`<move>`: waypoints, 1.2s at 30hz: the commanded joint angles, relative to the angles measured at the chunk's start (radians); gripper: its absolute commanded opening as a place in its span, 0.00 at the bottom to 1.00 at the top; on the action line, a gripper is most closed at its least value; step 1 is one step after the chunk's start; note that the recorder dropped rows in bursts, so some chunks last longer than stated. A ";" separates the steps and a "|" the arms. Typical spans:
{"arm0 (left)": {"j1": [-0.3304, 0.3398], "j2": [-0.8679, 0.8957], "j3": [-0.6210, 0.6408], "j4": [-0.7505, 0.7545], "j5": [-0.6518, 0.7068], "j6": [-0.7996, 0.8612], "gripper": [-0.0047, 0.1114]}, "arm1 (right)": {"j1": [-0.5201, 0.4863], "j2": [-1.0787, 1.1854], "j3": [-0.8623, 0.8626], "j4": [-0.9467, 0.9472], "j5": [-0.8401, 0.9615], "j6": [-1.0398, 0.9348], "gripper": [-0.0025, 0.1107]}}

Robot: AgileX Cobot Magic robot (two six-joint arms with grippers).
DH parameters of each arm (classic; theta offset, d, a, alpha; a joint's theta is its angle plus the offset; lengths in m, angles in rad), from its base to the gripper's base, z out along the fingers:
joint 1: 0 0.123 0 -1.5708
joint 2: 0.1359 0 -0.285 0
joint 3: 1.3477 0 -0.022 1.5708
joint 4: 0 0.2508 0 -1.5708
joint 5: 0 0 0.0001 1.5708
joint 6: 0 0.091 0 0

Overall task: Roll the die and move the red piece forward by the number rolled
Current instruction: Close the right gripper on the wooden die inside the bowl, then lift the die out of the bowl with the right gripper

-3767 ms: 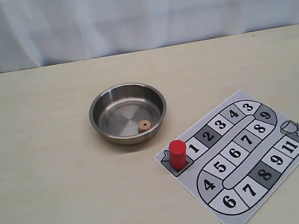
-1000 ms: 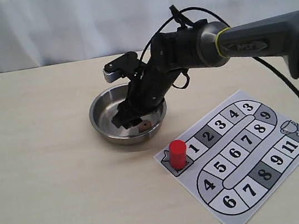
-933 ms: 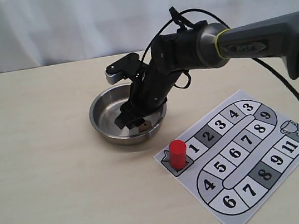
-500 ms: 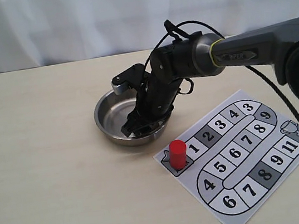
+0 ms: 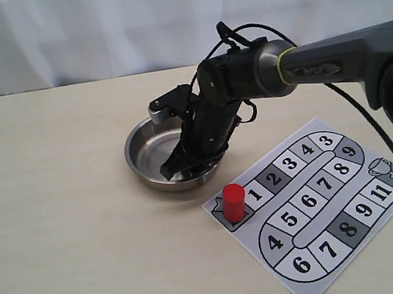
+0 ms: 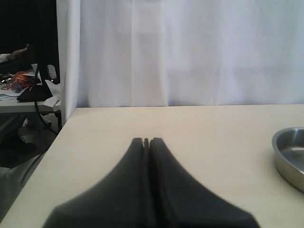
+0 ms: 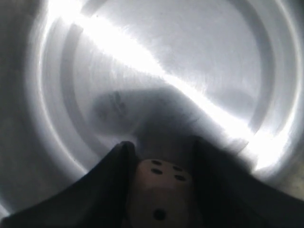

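Tan table (image 5: 64, 248), one of each item. The right arm (image 5: 346, 58) (lettering on its grey link too blurred to read) reaches in from the right edge and bends steeply down into the one steel bowl (image 5: 141, 171) near the table's middle. One game board (image 5: 316, 203) lies toward the near right corner, its printed track reading 1, 2, 3, 4, 3, 9, 8, 7, 6, 5, 4, 6, 7, 8, 9, 11, ending at a cup icon. The red piece (image 5: 234, 202) stands upright on the start square beside 1. The right gripper (image 5: 188, 161) pinches the die (image 7: 159, 192) low in the bowl, with a single-pip face visible. The left gripper (image 6: 146, 141) has its fingers pressed together over bare table.
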 commanded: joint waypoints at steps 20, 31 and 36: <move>0.000 -0.001 -0.005 -0.001 -0.011 -0.002 0.04 | -0.001 -0.015 -0.118 -0.008 -0.006 0.052 0.06; 0.000 -0.001 -0.005 -0.001 -0.013 -0.002 0.04 | -0.003 -0.072 -0.128 -0.034 0.042 0.052 0.06; 0.000 -0.001 -0.005 -0.001 -0.013 -0.002 0.04 | -0.003 -0.135 -0.123 -0.034 0.095 0.077 0.06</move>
